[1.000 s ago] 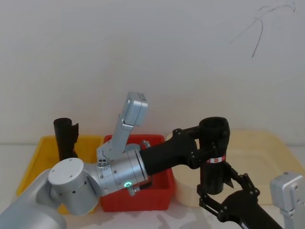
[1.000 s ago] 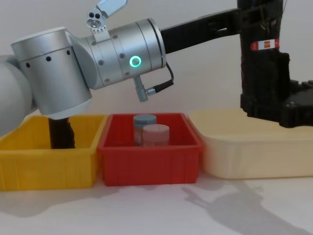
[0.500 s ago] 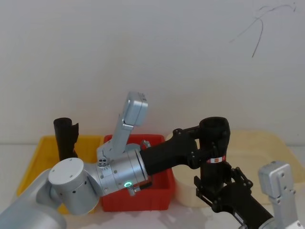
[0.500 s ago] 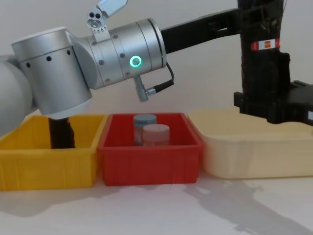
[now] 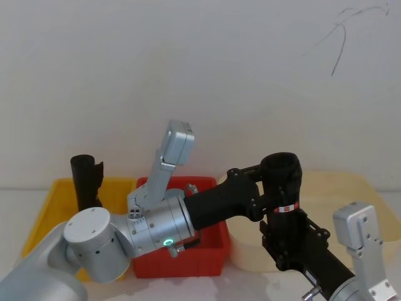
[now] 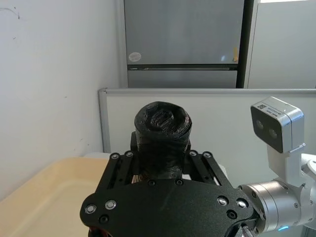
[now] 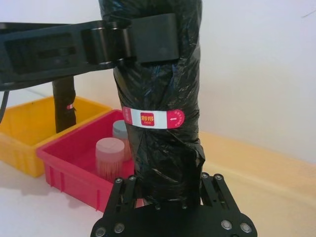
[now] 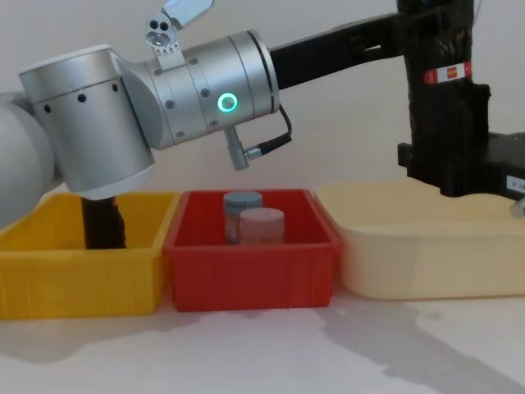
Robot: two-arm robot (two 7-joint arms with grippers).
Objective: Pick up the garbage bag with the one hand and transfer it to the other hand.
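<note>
The garbage bag (image 5: 282,188) (image 8: 439,107) (image 7: 158,89), a thick black roll with a red-and-white label, hangs upright over the cream tray (image 8: 426,254). My left gripper (image 5: 266,191) (image 8: 410,41) (image 6: 162,170), on the arm with the green ring light, is shut on the roll's upper half. My right gripper (image 5: 291,241) (image 8: 447,168) (image 7: 165,192) reaches up from below. It is shut on the bag's lower part, under the label.
A red bin (image 8: 250,275) holds two capped jars (image 8: 261,223). To its left a yellow bin (image 8: 49,271) holds a thinner black roll (image 5: 84,182). The left arm's grey body spans the air above both bins.
My right gripper has risen and moved in around the bag's lower end. The left gripper and the bag have stayed where they were.
</note>
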